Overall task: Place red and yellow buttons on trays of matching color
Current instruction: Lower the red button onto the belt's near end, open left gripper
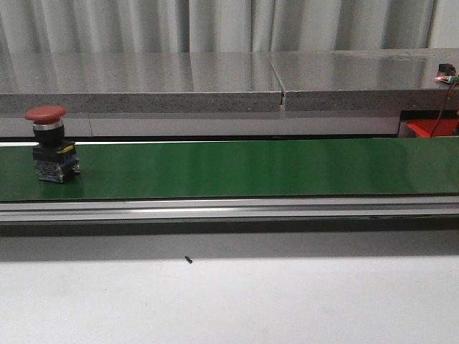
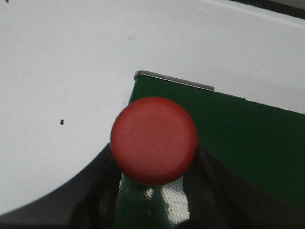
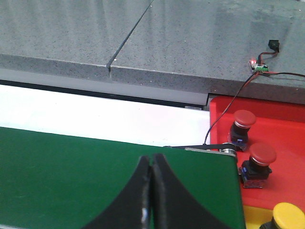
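Note:
A red button stands upright on the green belt at its left end in the front view, with no arm near it. In the left wrist view, another red button's cap sits between the black fingers of my left gripper, which is shut on it above the belt's end corner. My right gripper is shut with nothing in it, over the belt's other end. Beside that end, a red tray holds two red buttons. A yellow button rests on a yellow tray.
A grey stone ledge runs behind the belt, with a small circuit board and its cable on it. A metal rail lines the belt's front edge. The white tabletop lies in front.

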Robot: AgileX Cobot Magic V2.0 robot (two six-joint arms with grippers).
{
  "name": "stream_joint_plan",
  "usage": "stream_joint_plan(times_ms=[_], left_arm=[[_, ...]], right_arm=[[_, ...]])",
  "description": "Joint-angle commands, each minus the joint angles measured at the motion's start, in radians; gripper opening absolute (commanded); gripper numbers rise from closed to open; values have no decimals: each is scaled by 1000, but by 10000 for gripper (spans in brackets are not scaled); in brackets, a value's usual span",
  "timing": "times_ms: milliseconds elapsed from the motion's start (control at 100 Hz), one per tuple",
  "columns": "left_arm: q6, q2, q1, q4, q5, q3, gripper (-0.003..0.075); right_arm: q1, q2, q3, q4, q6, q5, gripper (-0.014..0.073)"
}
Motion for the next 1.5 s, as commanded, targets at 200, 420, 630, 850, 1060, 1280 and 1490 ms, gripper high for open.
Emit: stream_joint_plan(times_ms=[200,420,630,850,1060,1280,1490], left_arm=[[-8,49,-22,-27,-11,-23,208],[-8,52,-22,-39,10,-22,440],[-8,-12,-45,-54,25,-22,659],[-8,-177,-143,-54,84,-19,571],[-8,-331,-260,-60,130,30,179],[-8,-491,-330,-64,192,99,-20],[-8,-675,-330,-64,233,176,-20]], right_arm=[[2,-5,-23,20,-9,-48,-67],[2,-5,-23,20,-9,-48,-67],[2,-5,-23,20,-9,-49,-67],[2,-5,-25,31,-9,-18,-67],[2,27,-70,29,-38,95,-67],[60,100,-168,26,-61,167,-66],[150,250,-312,14,-61,250,-66]])
